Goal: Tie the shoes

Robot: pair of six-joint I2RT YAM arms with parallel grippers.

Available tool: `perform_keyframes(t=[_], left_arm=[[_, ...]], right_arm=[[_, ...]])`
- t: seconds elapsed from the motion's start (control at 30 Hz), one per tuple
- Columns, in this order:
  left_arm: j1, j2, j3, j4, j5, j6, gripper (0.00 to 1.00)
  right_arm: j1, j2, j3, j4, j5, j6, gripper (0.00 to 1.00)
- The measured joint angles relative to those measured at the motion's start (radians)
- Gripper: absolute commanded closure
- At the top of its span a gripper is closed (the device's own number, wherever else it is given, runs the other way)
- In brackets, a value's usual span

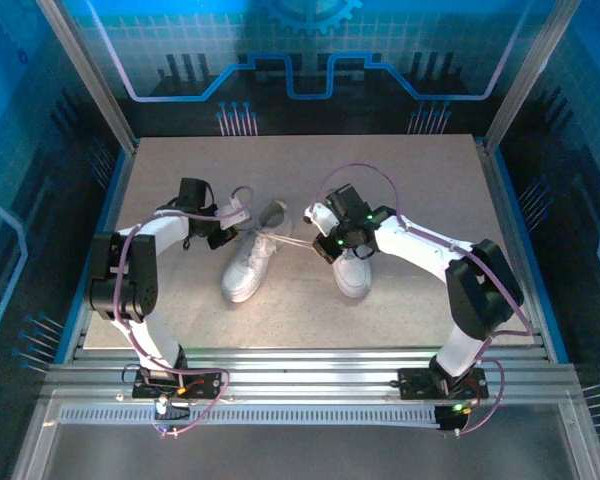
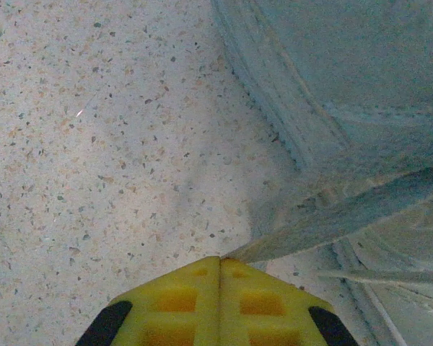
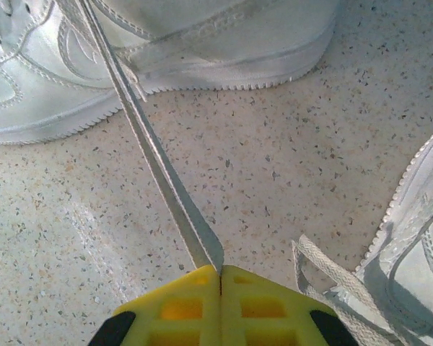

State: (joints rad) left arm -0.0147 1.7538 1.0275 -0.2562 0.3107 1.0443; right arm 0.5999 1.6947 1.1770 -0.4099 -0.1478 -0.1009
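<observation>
Jaws of left gripper (image 2: 220, 261) pinch a lace end (image 2: 332, 222), those of right gripper (image 3: 220, 270) a taut lace (image 3: 155, 158); right shoe (image 1: 355, 280) half hidden under arm (image 1: 420, 240)

On your table (image 1: 420, 180) the two shoes lie side by side near the middle, toes toward the arm bases, left shoe (image 1: 246, 265) and right shoe (image 1: 354, 278) apart. Your left end effector (image 1: 223, 232) sits at the left shoe's left flank; your right end effector (image 1: 318, 243) sits between the shoes, and a lace (image 1: 292, 241) runs from the left shoe across the gap into its tips
</observation>
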Motion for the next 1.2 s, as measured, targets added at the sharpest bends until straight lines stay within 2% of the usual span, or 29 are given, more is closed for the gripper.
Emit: perform_keyframes(t=[0.4,0.43,0.47,0.5,0.53,0.6,0.63,0.73,0.83,1.2], left_arm=[[0.0,0.013,0.0,0.011,0.001,-0.029,1.0],[0.0,0.013,0.0,0.015,0.001,-0.036,0.96],[0.0,0.012,0.0,0.019,0.001,-0.048,0.83],[0.0,0.01,-0.002,0.025,0.0,-0.057,0.74],[0.0,0.005,-0.005,0.03,-0.002,-0.073,0.69],[0.006,-0.027,-0.026,0.05,-0.009,-0.113,0.62],[0.009,-0.048,-0.038,0.058,-0.011,-0.129,0.6],[0.013,-0.143,-0.064,0.058,-0.019,-0.199,0.58],[0.012,-0.227,-0.064,0.043,-0.027,-0.299,0.61],[-0.032,-0.356,-0.143,-0.117,-0.068,-0.865,0.64]], right_arm=[[-0.014,0.011,-0.005,0.003,-0.019,0.0,1.0],[-0.017,0.017,-0.003,0.003,-0.025,0.0,0.98],[-0.021,0.026,0.002,0.003,-0.03,0.004,0.9],[-0.027,0.037,0.011,0.003,-0.04,0.006,0.76],[-0.035,0.049,0.022,0.001,-0.045,0.012,0.65],[-0.061,0.079,0.056,-0.01,-0.063,0.018,0.54],[-0.073,0.094,0.08,-0.021,-0.079,0.024,0.52],[-0.085,0.141,0.166,-0.044,-0.1,0.034,0.51],[-0.086,0.186,0.232,-0.039,-0.105,0.042,0.51],[-0.078,0.409,0.435,-0.018,-0.16,0.075,0.57]])
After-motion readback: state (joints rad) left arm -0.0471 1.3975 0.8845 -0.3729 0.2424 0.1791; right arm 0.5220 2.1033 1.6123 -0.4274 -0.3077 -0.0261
